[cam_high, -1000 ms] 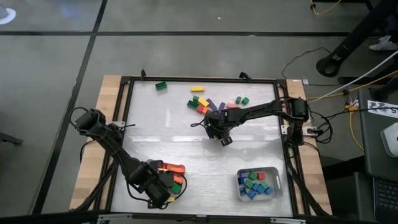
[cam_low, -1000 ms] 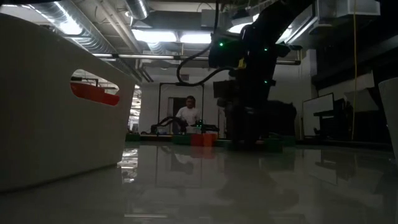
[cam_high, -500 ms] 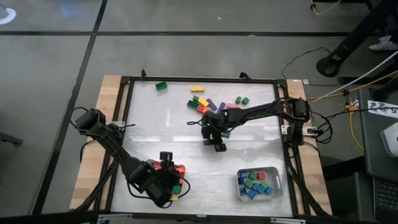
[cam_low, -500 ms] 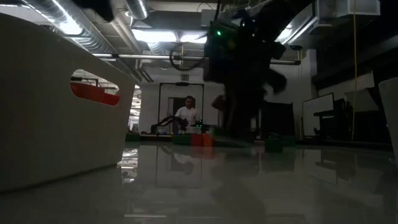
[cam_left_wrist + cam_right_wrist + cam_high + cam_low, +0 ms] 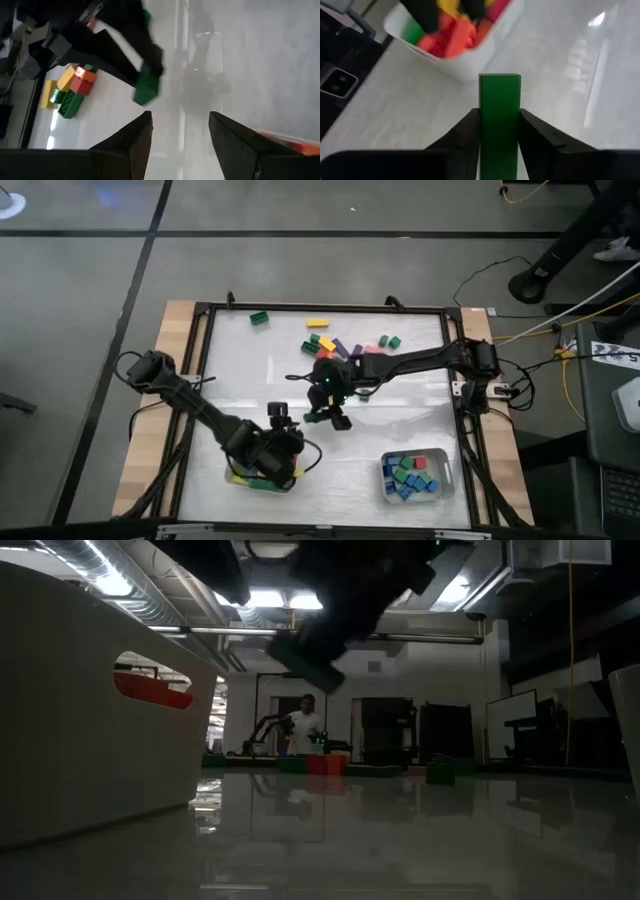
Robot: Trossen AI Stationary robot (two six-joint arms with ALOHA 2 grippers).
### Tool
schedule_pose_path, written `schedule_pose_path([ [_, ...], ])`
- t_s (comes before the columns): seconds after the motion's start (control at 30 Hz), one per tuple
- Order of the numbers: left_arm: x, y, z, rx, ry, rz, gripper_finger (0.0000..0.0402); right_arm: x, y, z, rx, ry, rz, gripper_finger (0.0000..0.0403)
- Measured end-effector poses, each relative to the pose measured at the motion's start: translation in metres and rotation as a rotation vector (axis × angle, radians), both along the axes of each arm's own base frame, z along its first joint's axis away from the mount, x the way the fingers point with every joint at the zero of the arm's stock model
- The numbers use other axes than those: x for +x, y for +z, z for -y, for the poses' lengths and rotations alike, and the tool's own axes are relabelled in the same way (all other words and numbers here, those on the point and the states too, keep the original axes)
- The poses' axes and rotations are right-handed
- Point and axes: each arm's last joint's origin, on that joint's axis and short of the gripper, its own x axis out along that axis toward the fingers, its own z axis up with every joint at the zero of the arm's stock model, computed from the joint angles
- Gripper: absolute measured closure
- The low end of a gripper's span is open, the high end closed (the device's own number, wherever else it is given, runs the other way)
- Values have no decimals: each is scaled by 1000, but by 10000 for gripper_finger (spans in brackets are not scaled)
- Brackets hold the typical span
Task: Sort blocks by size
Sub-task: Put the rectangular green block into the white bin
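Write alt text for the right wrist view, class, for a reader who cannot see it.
The right gripper holds a long green block upright between its two dark fingers, above the pale table. Beyond it sits a white tray of red, orange, yellow and green blocks, with a dark shape over it.

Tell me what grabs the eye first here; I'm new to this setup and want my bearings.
The right gripper, mid-table, carries a long green block clamped in its jaws. Next to it the left gripper hangs open and empty above the near-left tray of red, orange and yellow blocks. A loose pile of blocks lies toward the far edge.
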Motion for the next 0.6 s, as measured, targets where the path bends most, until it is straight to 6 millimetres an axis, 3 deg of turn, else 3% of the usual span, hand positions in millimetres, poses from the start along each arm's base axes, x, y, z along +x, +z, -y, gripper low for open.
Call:
schedule_pose_path([
  [0.23,9,0,-15,39,-7,-26,219,3,7,-19,1,47,53,280],
  [0.6,15,3,-11,80,-172,-47,219,4,8,-26,29,78,70,277],
])
